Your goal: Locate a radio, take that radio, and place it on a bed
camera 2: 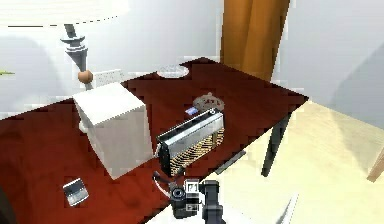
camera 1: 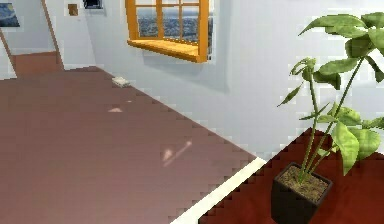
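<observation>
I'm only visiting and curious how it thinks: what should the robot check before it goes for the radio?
1. Radio found: ok, it lies on the dark red table.
2. Gripper near the radio: ok, just below it in the arm side view.
3. Gripper touching the radio: cannot tell.
4. Gripper holding anything: no, the radio lies right behind it.
5. Room around the radio: not ok, a white box stands close on its left.
6. Way ahead: ok, open floor; a potted plant stands at the forward view's right.

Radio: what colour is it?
The radio is silver-grey with a tan-and-black striped side; best in the arm side view.
</observation>
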Motion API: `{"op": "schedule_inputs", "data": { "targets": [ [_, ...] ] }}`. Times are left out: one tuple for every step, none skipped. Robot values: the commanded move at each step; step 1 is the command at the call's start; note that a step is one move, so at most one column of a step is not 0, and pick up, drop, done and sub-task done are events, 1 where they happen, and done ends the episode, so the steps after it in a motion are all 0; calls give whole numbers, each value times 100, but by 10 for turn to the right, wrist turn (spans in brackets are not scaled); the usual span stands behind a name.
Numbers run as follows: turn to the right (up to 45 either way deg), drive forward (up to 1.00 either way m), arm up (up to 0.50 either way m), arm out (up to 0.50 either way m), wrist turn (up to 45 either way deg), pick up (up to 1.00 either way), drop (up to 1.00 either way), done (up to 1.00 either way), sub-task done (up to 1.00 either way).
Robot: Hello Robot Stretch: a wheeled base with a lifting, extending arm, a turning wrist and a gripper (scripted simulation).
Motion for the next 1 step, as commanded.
{"op": "schedule_inputs", "data": {
  "targets": [
    [0, 0, 10, 0, 0, 0, 0, 0, 0]
  ]
}}
